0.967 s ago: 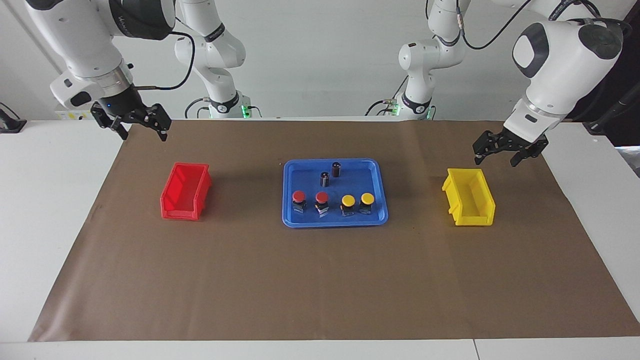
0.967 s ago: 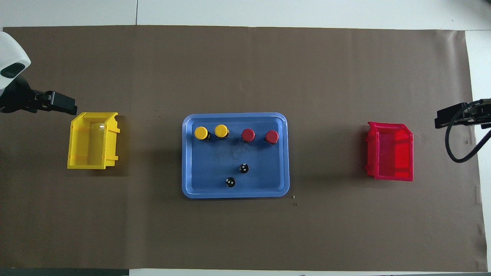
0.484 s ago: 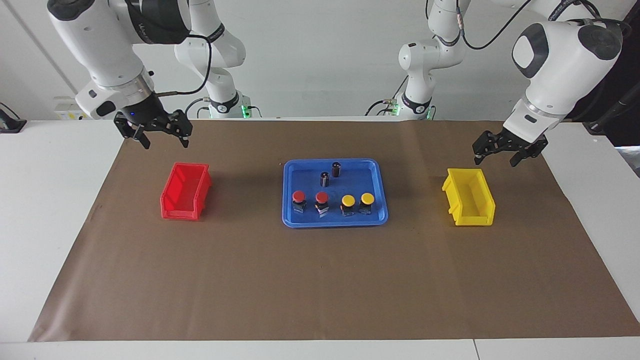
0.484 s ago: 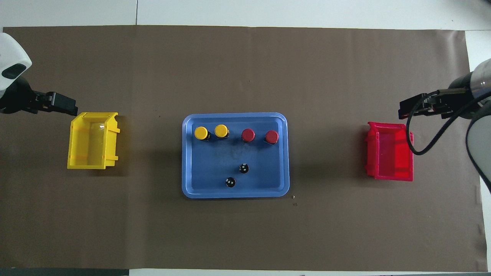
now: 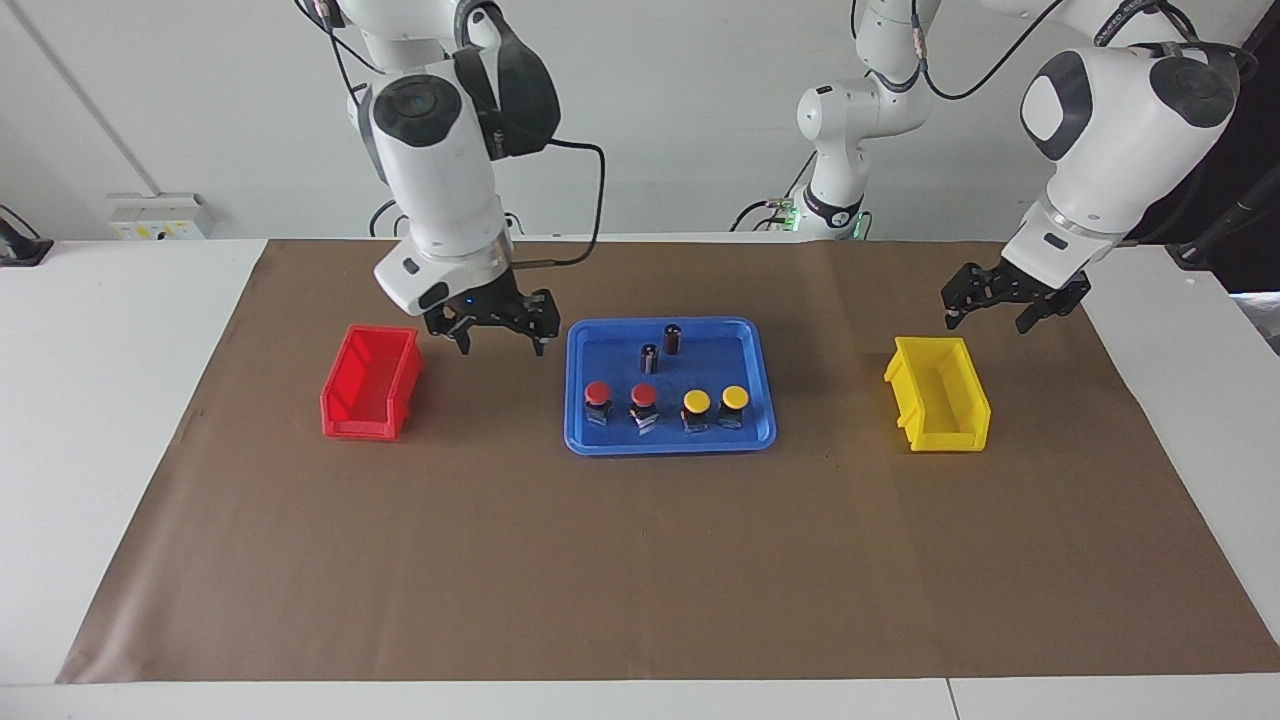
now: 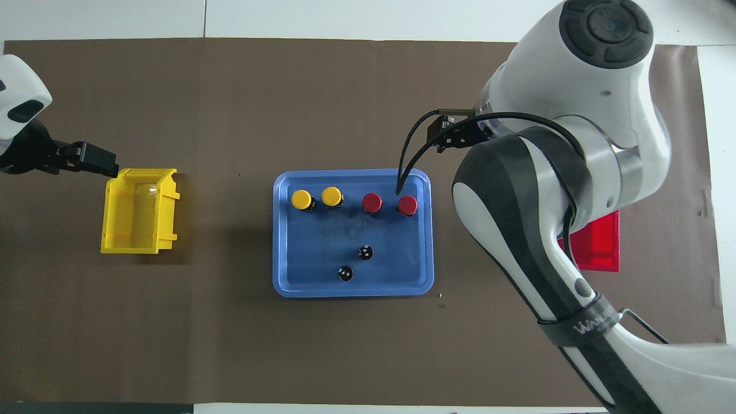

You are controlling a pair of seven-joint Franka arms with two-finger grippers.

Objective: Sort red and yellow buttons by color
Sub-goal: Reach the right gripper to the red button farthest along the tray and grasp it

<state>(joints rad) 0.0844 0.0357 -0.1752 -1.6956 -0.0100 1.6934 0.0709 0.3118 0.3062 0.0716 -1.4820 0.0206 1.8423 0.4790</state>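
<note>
A blue tray (image 5: pixel 760 345) sits in the middle of the brown mat (image 5: pixel 640 560) on the counter (image 5: pixel 110 330). Four buttons stand in a row along the tray's edge farthest from the robots: two red buttons (image 5: pixel 597 393) (image 5: pixel 644 396) toward the right arm's end and two yellow buttons (image 5: pixel 696 403) (image 5: pixel 735 398) toward the left arm's end, each on a dark base. Nearer the robots in the same tray stand two small dark cylinders (image 5: pixel 672 337) (image 5: pixel 650 357) without coloured caps.

A red bin (image 5: pixel 368 382) lies on the mat toward the right arm's end, well apart from the tray, and a yellow bin (image 5: pixel 938 393) lies toward the left arm's end. Neither bin shows a button inside.

The right tool (image 5: pixel 496 335) hangs over the bare mat between the red bin and the tray, just beside the tray's corner; its fingers (image 5: pixel 462 342) point down, spread wide, holding nothing. In the overhead view the right arm covers much of the red bin.

The left tool (image 5: pixel 1000 307) hovers over the mat near the end of the yellow bin farthest from the robots, its fingers (image 5: pixel 952 316) likewise spread wide and empty.
</note>
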